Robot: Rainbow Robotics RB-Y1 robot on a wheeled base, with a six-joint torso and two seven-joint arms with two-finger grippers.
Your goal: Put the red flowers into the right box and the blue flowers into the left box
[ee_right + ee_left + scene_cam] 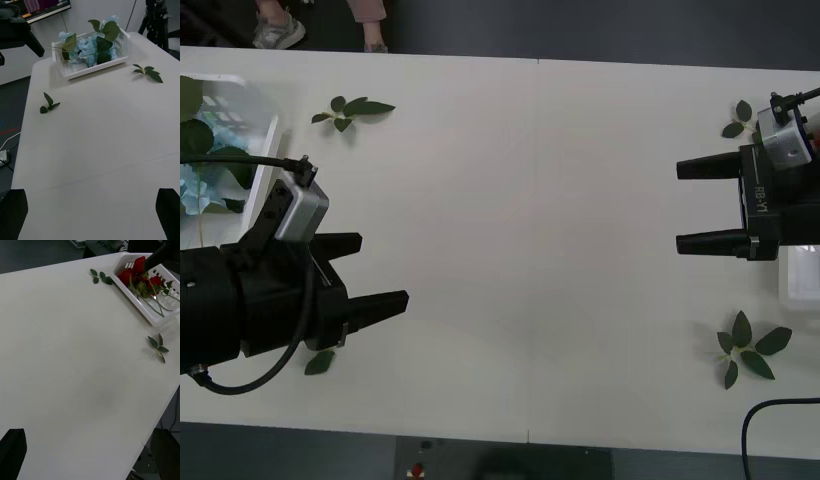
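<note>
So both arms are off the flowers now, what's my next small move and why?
Probably none beyond parking both arms: the blue flowers lie in the left box, the red flowers in the right box. The left gripper and right gripper hover open, holding nothing.

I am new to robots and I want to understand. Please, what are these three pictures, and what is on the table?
A two-armed robot faces a white table. One camera looks down from above; the other two sit on its wrists. The left hand and right hand are both open and hold nothing. The blue flowers lie in the left box, the red flowers in the right box. Loose leaf sprigs lie scattered on the table.
</note>
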